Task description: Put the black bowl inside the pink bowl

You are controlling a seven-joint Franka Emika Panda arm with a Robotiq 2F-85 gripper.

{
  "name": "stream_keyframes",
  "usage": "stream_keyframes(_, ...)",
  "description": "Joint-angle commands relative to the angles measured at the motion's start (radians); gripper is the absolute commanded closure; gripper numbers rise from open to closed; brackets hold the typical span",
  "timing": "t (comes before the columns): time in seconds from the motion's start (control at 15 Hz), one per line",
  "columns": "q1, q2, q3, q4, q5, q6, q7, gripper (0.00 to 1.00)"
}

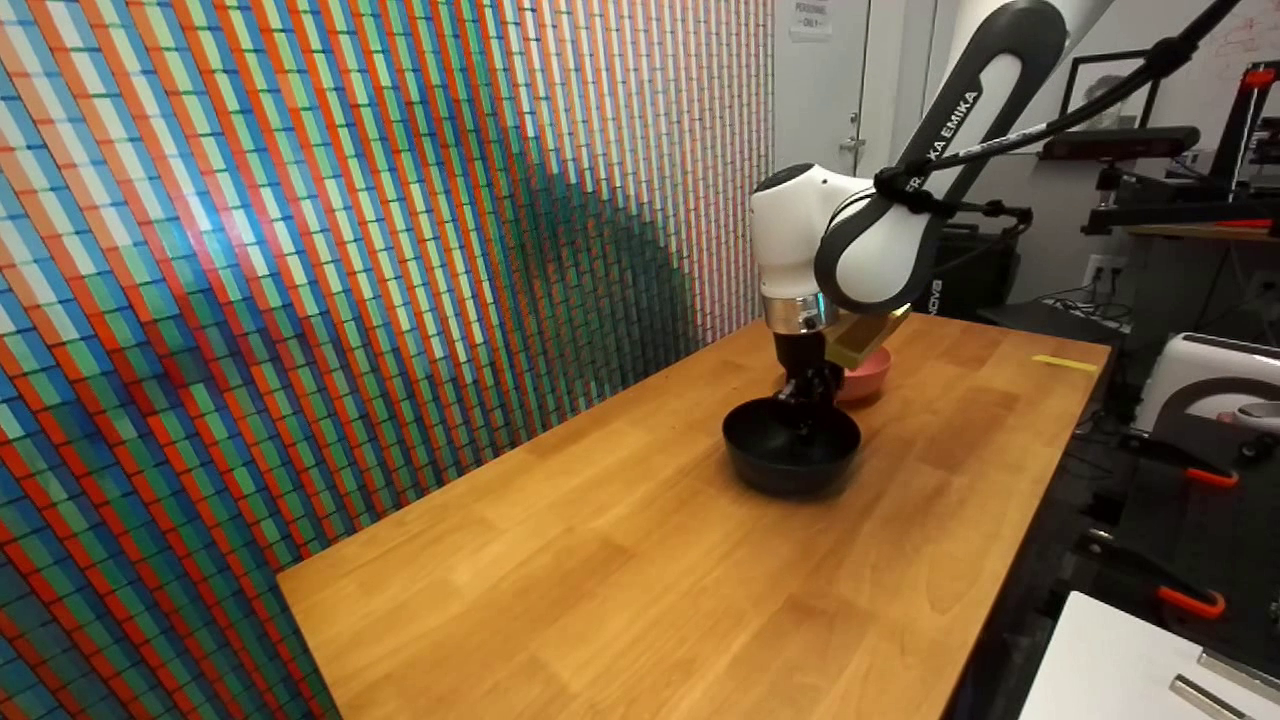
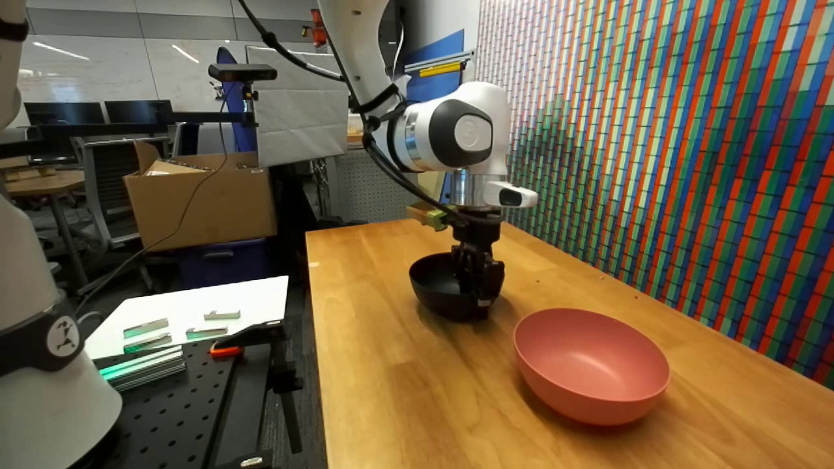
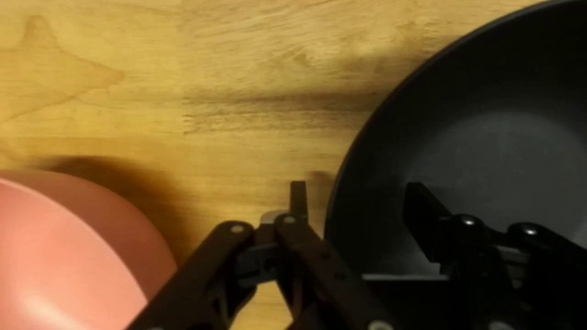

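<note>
The black bowl [image 1: 775,470] stands upright on the wooden table in both exterior views [image 2: 433,283]. It fills the right side of the wrist view [image 3: 500,151]. The pink bowl [image 2: 593,365] stands upright beside it, apart from it, and is partly hidden behind the arm in an exterior view [image 1: 870,377]. Its edge shows at the lower left of the wrist view [image 3: 69,261]. My gripper [image 3: 357,185] is open and points down around the black bowl's near rim. One finger is inside the bowl and one is outside, on the pink bowl's side. Gaps show between the rim and both fingers.
The wooden table [image 1: 600,560] runs along a colourful tiled wall [image 2: 651,163]. A side surface with a white board [image 2: 202,299] and clamps stands beside the table. A strip of yellow tape [image 1: 1065,362] lies near a table corner.
</note>
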Motion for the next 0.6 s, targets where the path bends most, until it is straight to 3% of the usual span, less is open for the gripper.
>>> stream_keyframes(0.0, 0.034, 0.011, -0.026, 0.035, -0.008, 0.000, 0.020, 0.73)
stream_keyframes(0.27, 0.037, -0.006, -0.036, 0.035, -0.012, -0.005, 0.019, 0.99)
stream_keyframes(0.53, 0.027, -0.050, -0.036, 0.035, -0.008, -0.015, 0.011, 0.97)
